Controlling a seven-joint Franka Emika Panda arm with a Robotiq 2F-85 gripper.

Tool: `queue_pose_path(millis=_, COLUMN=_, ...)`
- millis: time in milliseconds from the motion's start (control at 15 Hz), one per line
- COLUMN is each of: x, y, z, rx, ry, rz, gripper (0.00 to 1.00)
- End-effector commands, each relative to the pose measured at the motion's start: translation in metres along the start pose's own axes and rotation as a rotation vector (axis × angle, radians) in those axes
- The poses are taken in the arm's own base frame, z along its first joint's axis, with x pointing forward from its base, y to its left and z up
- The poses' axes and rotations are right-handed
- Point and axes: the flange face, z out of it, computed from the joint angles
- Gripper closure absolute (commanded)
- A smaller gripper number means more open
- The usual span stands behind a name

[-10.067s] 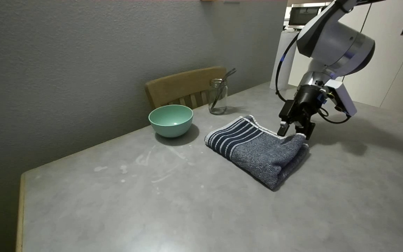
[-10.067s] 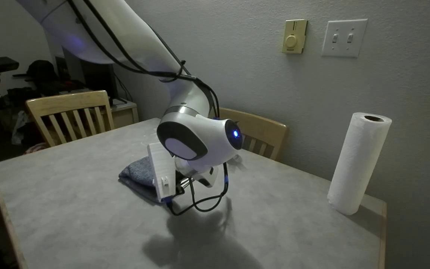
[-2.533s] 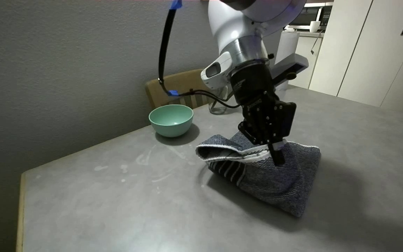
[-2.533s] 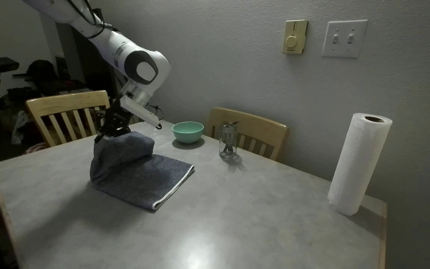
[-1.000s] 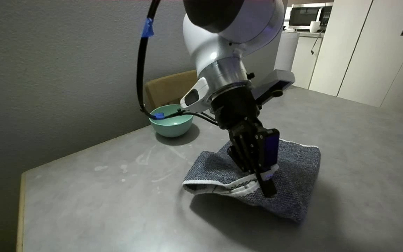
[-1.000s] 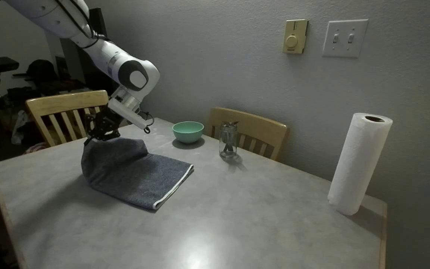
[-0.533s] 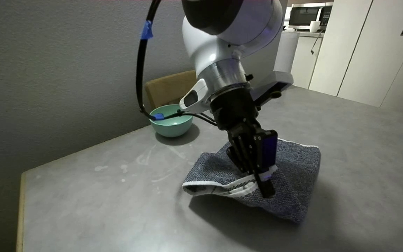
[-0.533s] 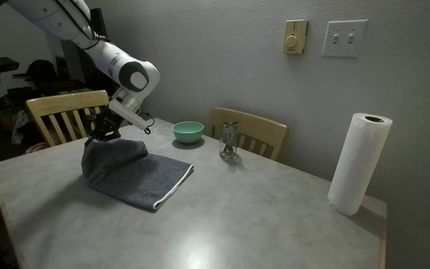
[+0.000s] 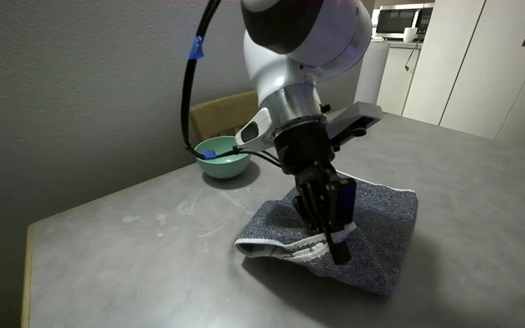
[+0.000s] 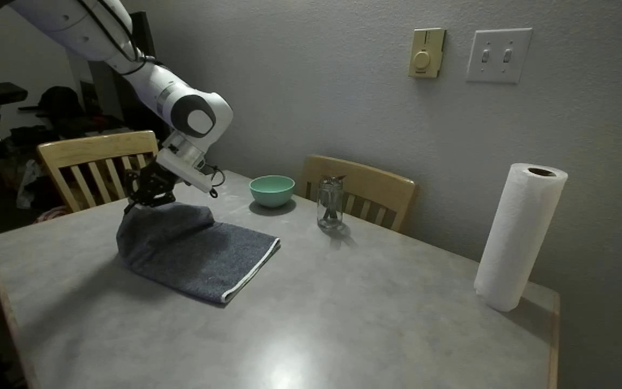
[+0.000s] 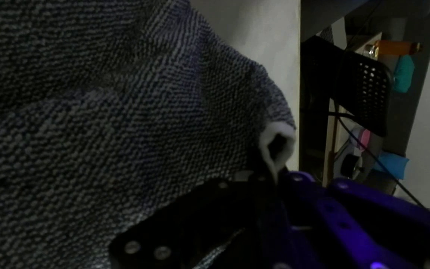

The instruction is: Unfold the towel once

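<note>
Light was dim, w/ glare on desk (image 10: 376,319)
Shadow fell beside towel (image 10: 208,265) in both ext. views; wrist view was v. dark, jaws partly tinted violet.

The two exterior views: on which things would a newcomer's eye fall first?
Most likely the black gripper comes first, shut on the white hem of the dark towel, part of which is raised above the table. The green bowl near the table's edge may follow. In an exterior view, the tall white paper roll at the right also stands out.
</note>
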Motion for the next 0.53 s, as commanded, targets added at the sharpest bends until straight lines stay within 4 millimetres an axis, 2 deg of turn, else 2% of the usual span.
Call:
queue_pose_path(millis=0, x=0.008, y=0.009, z=0.003, rx=-0.023, ry=0.097, rz=0.001, gripper=0.99)
queue_pose_path(millis=467, x=0.042, y=0.017, z=0.014, rx=-0.008, ry=0.082, rz=-0.093, gripper=0.99)
